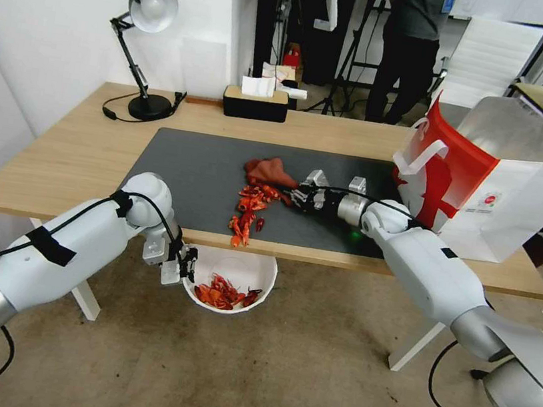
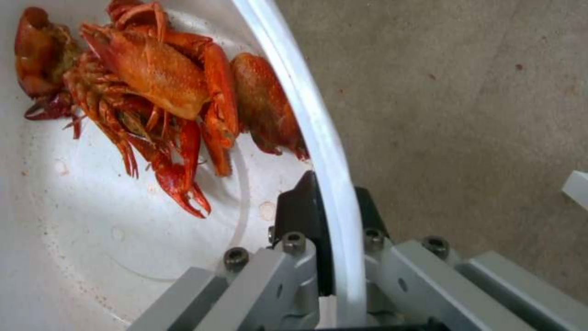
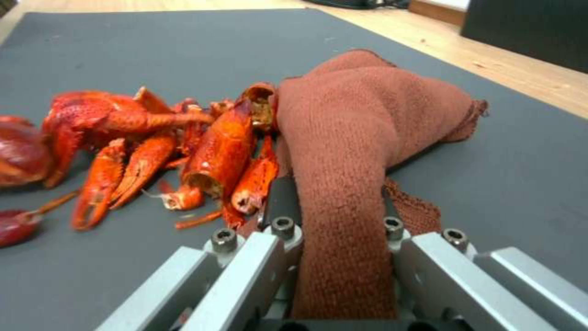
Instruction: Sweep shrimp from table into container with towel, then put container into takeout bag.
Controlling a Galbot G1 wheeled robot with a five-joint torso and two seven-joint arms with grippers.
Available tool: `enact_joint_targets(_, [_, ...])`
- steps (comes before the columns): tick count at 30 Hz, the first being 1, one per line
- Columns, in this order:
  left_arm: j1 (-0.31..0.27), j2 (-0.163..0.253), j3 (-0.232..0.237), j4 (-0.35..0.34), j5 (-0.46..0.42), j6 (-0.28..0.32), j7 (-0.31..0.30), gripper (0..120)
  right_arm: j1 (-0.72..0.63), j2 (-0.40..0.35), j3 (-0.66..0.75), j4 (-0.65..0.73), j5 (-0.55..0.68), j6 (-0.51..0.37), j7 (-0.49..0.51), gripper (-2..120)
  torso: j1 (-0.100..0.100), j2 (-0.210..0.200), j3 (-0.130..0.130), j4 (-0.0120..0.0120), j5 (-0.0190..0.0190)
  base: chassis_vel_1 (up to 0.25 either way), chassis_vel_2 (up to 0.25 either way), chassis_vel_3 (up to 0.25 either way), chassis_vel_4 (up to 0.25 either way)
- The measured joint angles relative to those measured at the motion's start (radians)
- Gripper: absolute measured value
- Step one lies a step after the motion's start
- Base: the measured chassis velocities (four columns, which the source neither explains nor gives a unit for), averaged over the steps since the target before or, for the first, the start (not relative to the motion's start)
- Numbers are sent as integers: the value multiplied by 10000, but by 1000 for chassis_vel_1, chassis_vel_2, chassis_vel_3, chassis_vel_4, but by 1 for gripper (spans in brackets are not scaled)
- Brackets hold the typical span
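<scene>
meanwhile, at a light wood table [image 1: 76,156] topped by a dark grey mat [image 1: 194,179], the right gripper [image 1: 300,193] lies low over the mat with its jaws clamped on a rust-red towel [image 1: 269,171]; the right wrist view shows the cloth [image 3: 361,138] pinched between the black finger pads and bunched up against the nearest shrimp. a trail of red-orange shrimp [image 1: 251,207] runs from the towel to the table's front edge. just below that edge the left gripper [image 1: 182,270] holds the white container [image 1: 235,269] by its rim, one finger pad [image 2: 300,207] inside the wall and one outside, the jaws closed on the rim [image 2: 334,174]. several shrimp [image 2: 153,87] lie inside the bowl. the takeout bag [image 1: 489,187], white with red print and a foil lining, stands open on the right end of the table, beside the right arm.
</scene>
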Motion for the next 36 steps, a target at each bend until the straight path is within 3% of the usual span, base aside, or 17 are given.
enact_joint_targets(19, [-344,-184,316,44,-42,-4,32,0,-1196,-952,7,2339,0,-220,215,5,-2,0,0,2,1,0,0,0,0])
enact_joint_targets(36, [-482,-131,421,-34,-78,-5,79,0,-1711,-1437,212,3200,62,-328,361,5,1,1,2,2,2,0,0,0,0])
